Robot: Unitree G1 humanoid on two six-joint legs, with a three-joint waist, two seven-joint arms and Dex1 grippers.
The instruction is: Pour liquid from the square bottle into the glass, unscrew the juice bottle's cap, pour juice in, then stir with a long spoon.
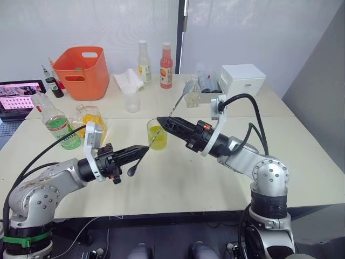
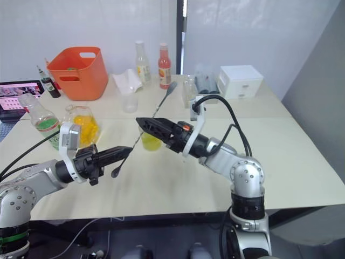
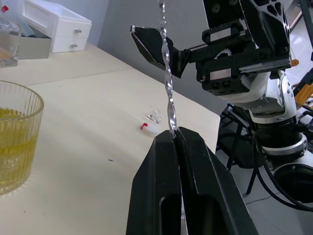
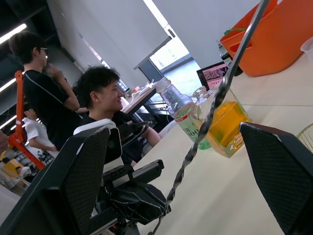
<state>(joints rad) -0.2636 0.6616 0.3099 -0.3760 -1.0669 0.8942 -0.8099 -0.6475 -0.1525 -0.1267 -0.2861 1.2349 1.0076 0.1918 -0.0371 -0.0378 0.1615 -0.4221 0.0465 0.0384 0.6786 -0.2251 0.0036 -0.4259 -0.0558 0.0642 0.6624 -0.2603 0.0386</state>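
Left eye view: cream table (image 1: 178,183), white wall (image 1: 81,27).

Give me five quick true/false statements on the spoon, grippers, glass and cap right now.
1. The left gripper is shut on the long spoon. True.
2. The right gripper is clamped on the spoon. False: its fingers are open, the spoon passing between them.
3. The glass is empty. False: it holds yellow-green liquid.
4. The cap lies on the table. True.
5. The juice bottle lies on its side. False: it stands upright.
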